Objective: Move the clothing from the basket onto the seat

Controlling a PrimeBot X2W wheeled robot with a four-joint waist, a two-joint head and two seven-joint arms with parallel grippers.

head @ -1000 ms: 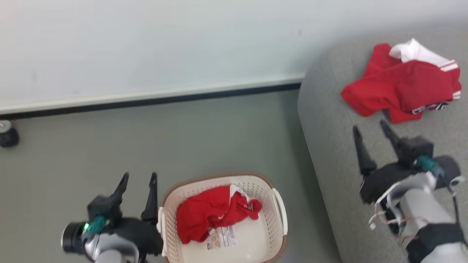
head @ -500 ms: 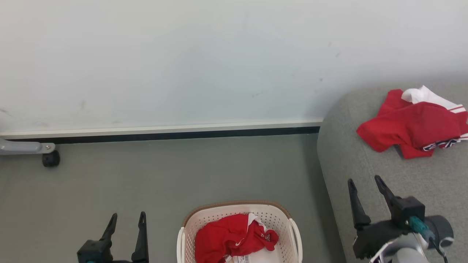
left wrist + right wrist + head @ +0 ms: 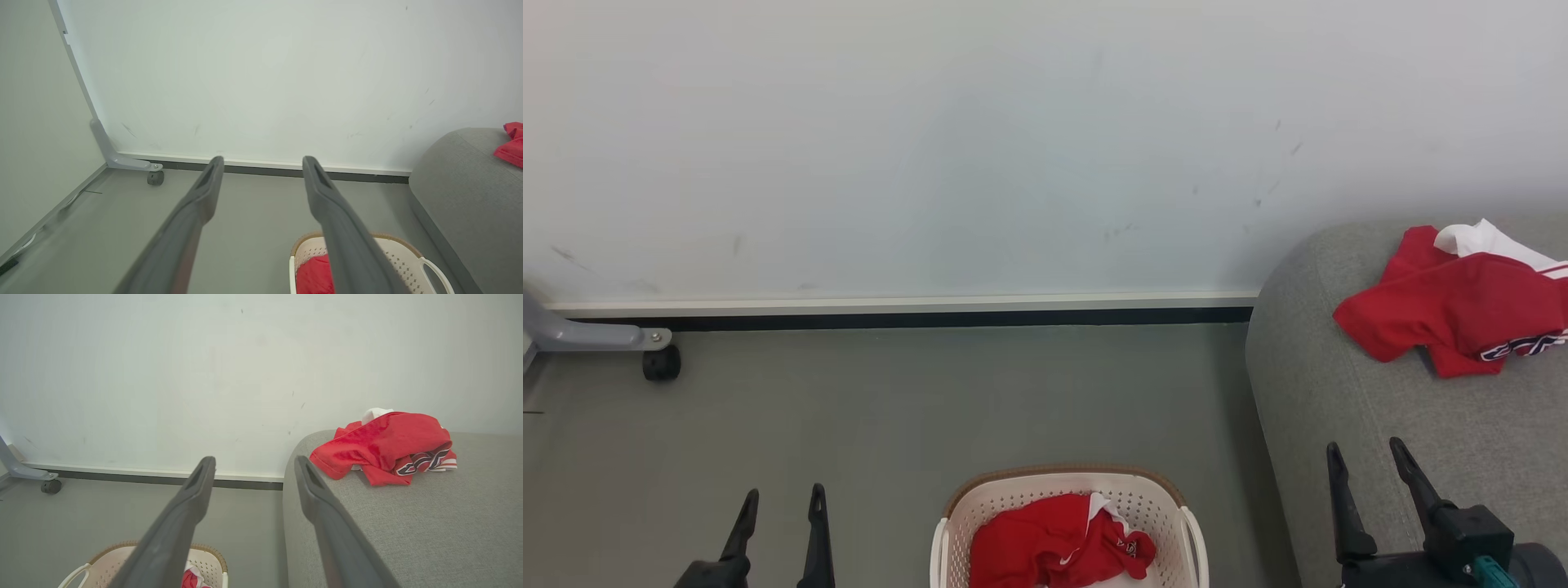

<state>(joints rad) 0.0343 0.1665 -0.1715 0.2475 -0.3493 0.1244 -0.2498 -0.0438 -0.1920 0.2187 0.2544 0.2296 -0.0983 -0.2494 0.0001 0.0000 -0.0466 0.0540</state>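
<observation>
wall (image 3: 931, 147) white | floor (image 3: 890, 408) grey | caster leg (image 3: 596, 336) far left

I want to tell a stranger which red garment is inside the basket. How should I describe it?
Start at the grey couch on the right; on the floor just left of it stands a cream basket. The crumpled red garment lies inside it. The other red garment, with lettering, lies up on the couch.
</observation>
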